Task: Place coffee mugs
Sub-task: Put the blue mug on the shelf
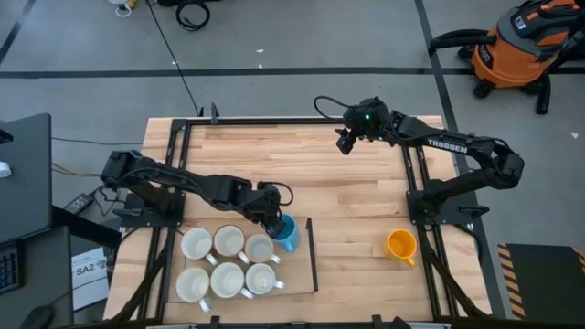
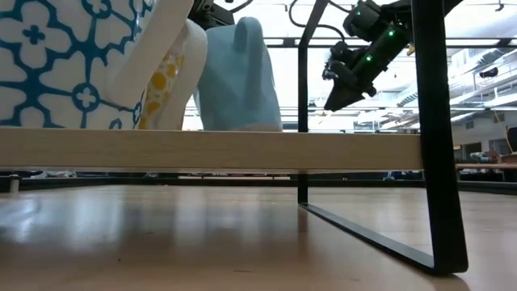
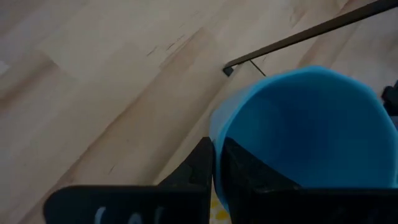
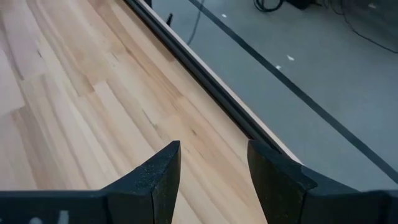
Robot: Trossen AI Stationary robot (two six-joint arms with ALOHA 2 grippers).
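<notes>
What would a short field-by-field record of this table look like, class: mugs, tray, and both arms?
blue mug: gripped at its rim by the left end effector, at the tray's far right corner
white mugs: six, grouped in two rows on the tray
tray: near-left part of the table
orange mug: alone on the table, near right
right end effector: open, empty, at the far edge

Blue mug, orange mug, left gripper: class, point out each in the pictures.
Blue mug (image 1: 289, 232): high view, on its rim.
Orange mug (image 1: 400, 244): high view, on its opening.
Left gripper (image 3: 214, 167): left wrist view, between fingertips pinching the blue mug's wall.
</notes>
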